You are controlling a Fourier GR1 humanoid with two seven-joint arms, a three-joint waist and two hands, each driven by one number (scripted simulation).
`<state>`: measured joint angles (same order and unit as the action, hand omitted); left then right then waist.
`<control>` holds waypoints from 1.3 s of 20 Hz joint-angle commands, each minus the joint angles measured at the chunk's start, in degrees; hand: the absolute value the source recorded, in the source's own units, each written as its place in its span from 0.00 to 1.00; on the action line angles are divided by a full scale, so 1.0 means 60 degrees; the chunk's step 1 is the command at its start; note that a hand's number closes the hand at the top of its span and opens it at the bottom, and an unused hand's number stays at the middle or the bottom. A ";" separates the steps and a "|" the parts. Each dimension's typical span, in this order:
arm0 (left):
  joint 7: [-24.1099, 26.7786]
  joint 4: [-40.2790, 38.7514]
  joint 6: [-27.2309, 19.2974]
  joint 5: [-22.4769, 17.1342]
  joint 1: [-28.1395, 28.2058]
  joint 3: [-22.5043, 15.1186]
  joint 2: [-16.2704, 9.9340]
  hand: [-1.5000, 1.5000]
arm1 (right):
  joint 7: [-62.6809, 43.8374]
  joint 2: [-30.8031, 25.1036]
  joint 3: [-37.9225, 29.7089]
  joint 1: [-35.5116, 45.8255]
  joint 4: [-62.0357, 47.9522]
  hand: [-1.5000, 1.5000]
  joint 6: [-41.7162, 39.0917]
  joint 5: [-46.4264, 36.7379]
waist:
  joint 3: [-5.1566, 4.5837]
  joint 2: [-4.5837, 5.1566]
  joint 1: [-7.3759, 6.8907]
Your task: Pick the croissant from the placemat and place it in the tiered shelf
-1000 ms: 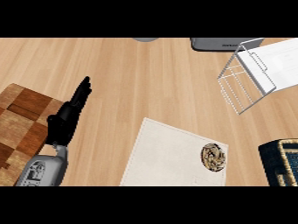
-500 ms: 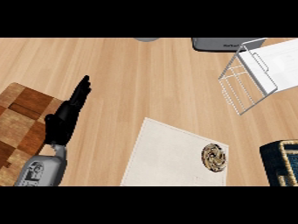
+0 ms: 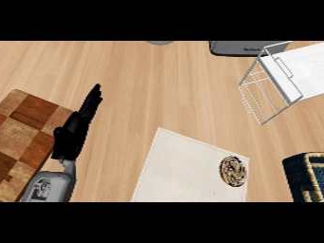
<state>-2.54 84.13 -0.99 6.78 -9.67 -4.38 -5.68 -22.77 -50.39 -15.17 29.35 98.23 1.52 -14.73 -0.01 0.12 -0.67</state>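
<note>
We see only our left hand (image 3: 71, 135), which rests at the lower left beside a checkered cutting board (image 3: 20, 137). Its fingers (image 3: 90, 102) are straight and released, pointing up the counter, and they hold nothing. Our right hand does not show at all, so we can say nothing of it.

The croissant (image 3: 233, 170) lies well to the right of those fingers and a little nearer to us, on the right end of the pale placemat (image 3: 178, 171), close to the mat's edge. It sits flat and looks like a small coiled, browned pastry. Nothing touches it.

The tiered shelf (image 3: 273, 88) stands further up and to the right of the fingertips, a white wire frame with a white panel, well apart from the croissant. A dark woven basket (image 3: 317, 175) sits just beyond the placemat's right edge, near the croissant.

We judge the croissant to be light, soft and flaky, so it would crush or shed crust if squeezed hard. Its surface is probably dry rather than slippery. We think the best hold is across its narrower width, thumb on one side and fingers on the other, low on its flanks near the mat, closing only until it lifts. Since it lies on our right, the unseen right hand seems the natural one to take it. The pick is not yet begun.
</note>
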 commanded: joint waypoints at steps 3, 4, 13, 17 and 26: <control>-0.0064 -0.0331 0.0190 -0.0159 -0.0348 0.0354 -0.0055 0.50 | 0.0588 0.0559 0.0724 0.0898 -0.1287 1.00 0.0509 -0.1309 | -0.0002 -0.0006 0.0031; 0.0570 -0.0546 -0.0074 0.0205 -0.0012 0.0015 0.0188 0.50 | 0.0446 0.0658 0.1115 0.1336 -0.1531 1.00 0.0878 -0.1850 | -0.0005 0.0007 -0.0021; 0.1049 -0.0651 0.0348 -0.0079 0.0303 0.0277 -0.0034 0.50 | 0.3137 0.1815 0.0899 0.2468 -0.4992 1.00 0.2201 -0.2265 | 0.0000 0.0028 -0.0078; 0.0617 -0.0121 0.0098 0.0181 0.0389 0.0077 0.0066 0.50 | 0.3987 0.2392 -0.0138 0.1859 -0.4563 1.00 0.1883 -0.0329 | 0.0007 -0.0013 0.0042; 0.0184 -0.0301 0.0484 -0.0067 -0.0083 0.0533 -0.0236 0.50 | 0.6082 0.1809 -0.0772 0.3631 -0.8200 1.00 0.1638 -0.0152 | 0.0004 0.0023 -0.0028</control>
<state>-2.00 83.69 -0.83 8.19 -9.72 -3.60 -4.58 9.13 -38.14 -17.84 48.88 55.44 12.16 -16.82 0.02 0.22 -0.90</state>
